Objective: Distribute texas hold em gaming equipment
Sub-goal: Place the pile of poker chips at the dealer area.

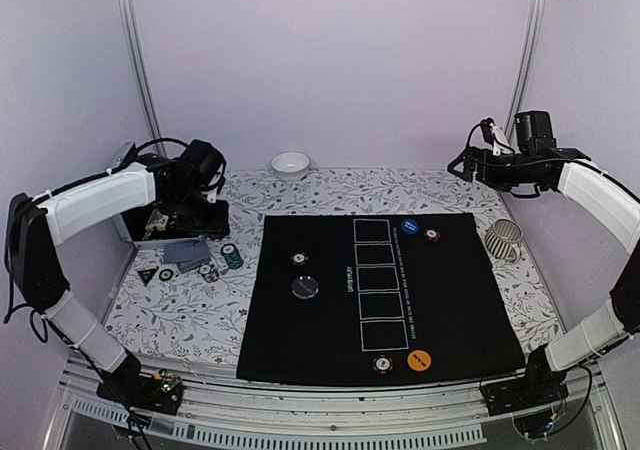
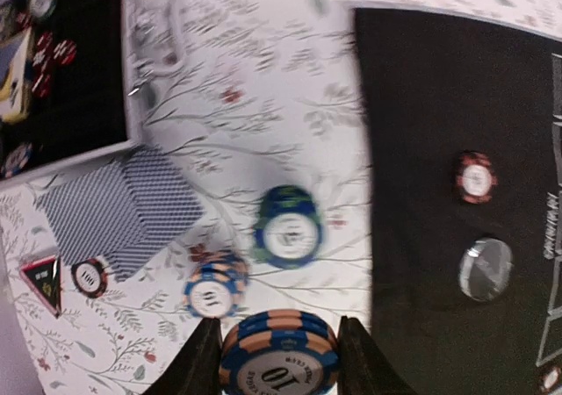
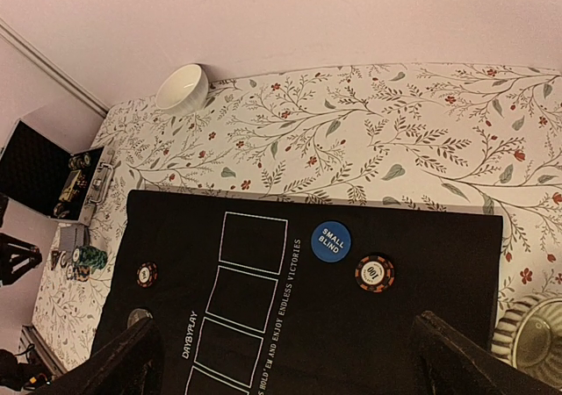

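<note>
Chips, discs and cards, as they lie:
- 10 stack (image 2: 279, 364): orange-and-blue striped chips, face up, clamped at the edges in my left claw (image 2: 279, 332).
- Green stack (image 2: 288, 228): blue-green edges, on the bench (image 1: 180, 315) beside the mat (image 1: 460, 310).
- Low stack (image 2: 213, 291): orange-blue, near the green stack.
- Deck (image 2: 114, 209): cross-hatched blue-grey backs up, slightly skewed.
- Small chip (image 2: 90, 277): dark-rimmed, just beside the deck.
- Red chip (image 2: 476, 177) and dark disc (image 2: 486, 269): on the mat's left part, apart.
- Blue disc (image 3: 331, 241): reads SMALL BLIND, far chip (image 3: 375, 273) just beside it.
- Orange disc (image 1: 419, 361): near edge of the mat, near chip (image 1: 383, 365) alongside.
</note>
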Controlling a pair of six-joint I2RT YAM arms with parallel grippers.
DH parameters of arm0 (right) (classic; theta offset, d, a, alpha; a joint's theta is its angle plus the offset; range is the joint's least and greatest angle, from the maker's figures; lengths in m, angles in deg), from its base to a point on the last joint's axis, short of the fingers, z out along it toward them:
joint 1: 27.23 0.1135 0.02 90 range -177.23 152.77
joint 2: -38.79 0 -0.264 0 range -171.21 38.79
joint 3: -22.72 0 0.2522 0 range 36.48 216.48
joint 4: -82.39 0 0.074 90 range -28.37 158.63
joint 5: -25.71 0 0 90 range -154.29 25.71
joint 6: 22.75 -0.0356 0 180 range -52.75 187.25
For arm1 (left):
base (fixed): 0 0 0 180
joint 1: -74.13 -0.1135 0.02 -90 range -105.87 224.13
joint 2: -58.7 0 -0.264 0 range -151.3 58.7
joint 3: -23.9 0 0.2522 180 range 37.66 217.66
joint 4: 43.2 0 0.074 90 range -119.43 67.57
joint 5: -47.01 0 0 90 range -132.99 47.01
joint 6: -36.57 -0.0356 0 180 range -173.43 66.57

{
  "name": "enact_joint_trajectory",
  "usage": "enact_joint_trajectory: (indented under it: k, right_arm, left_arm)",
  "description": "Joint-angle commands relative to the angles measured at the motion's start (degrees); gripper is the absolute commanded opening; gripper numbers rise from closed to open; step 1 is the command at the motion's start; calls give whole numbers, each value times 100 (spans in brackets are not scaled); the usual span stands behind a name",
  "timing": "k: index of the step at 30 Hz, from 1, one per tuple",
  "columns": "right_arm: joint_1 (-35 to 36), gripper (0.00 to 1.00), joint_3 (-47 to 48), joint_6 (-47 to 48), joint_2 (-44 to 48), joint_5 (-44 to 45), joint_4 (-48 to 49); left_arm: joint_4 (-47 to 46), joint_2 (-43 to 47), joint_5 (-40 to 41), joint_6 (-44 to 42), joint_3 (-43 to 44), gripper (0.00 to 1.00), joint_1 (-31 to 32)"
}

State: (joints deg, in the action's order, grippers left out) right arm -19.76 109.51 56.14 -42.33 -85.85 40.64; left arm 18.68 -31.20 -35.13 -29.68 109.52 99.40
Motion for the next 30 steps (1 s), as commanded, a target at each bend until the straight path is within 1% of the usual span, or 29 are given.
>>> enact_joint_trajectory:
  k: [1,3,6,19,23,30]
  right_arm:
    - [-9,99,-26,38,3,20,92]
    - [-4,99,-24,27,1,12,92]
    - [-6,99,-26,30,-12,-17,100]
    - [-10,99,-96,39,65,44,92]
    - [-9,99,-103,47,80,47,92]
    - [-8,99,-98,57,60,32,100]
  left_arm:
    - [353,39,-141,-346,618,0,1278]
    - [314,-142,-173,-466,750,0,1711]
    - [224,-552,-268,-459,812,0,1919]
    - [-252,-2570,-153,-806,1586,0,1907]
    - [-224,-2897,-53,-728,1569,0,1801]
    - [-391,-3009,-117,-627,1431,0,1671]
